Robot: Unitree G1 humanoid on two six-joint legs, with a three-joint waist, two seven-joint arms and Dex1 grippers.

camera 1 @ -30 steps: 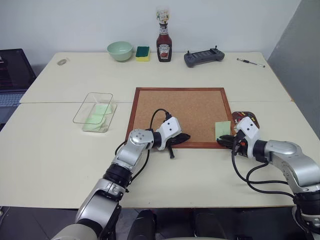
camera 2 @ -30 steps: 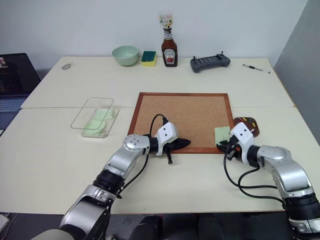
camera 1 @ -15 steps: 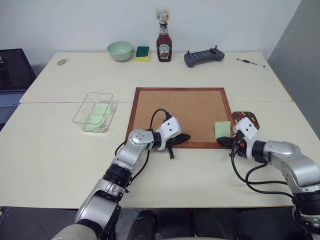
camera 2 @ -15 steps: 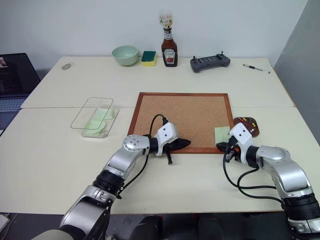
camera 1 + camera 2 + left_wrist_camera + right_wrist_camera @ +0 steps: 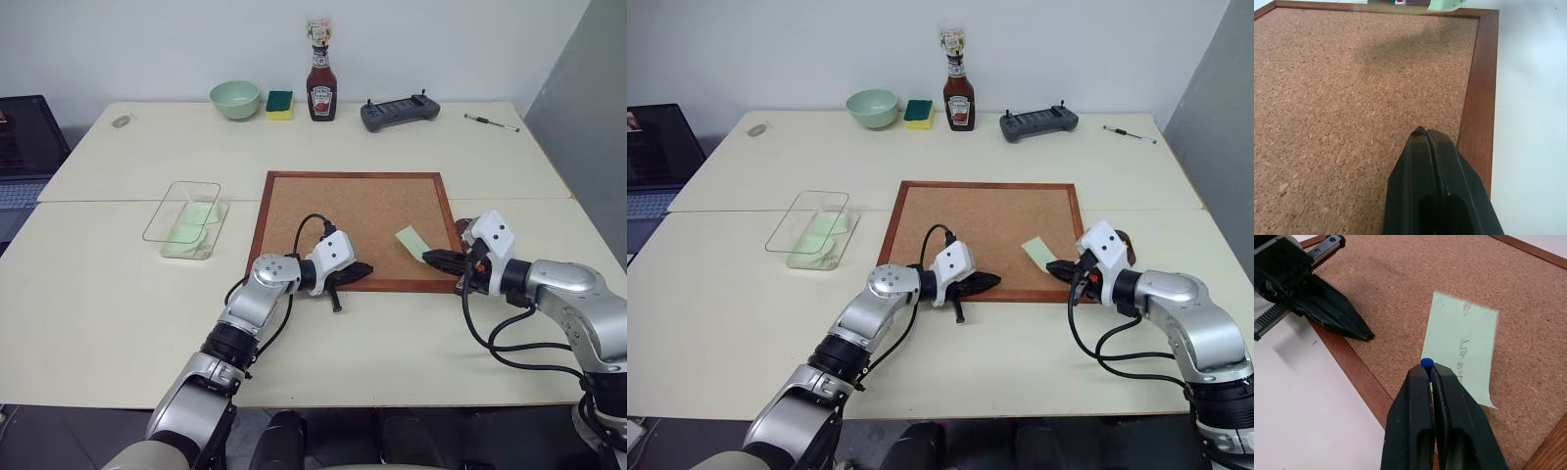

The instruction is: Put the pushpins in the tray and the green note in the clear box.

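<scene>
Two sets of black fingers are noted, both pressed together: the right gripper (image 5: pixel 1426 369) is clamped on a blue-headed pushpin (image 5: pixel 1426 364) with the green note (image 5: pixel 412 241) at its tip, raised over the right part of the corkboard (image 5: pixel 353 220). The left gripper (image 5: pixel 361 267) holds nothing, its tips over the corkboard's near frame edge. The clear box (image 5: pixel 186 219) sits on the table (image 5: pixel 118 294) left of the corkboard; the tray (image 5: pixel 1125 247) lies behind the right wrist.

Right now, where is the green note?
The green note hangs lifted and tilted over the corkboard's right part in the head views, pinned by a blue pushpin held in the right end effector.
</scene>
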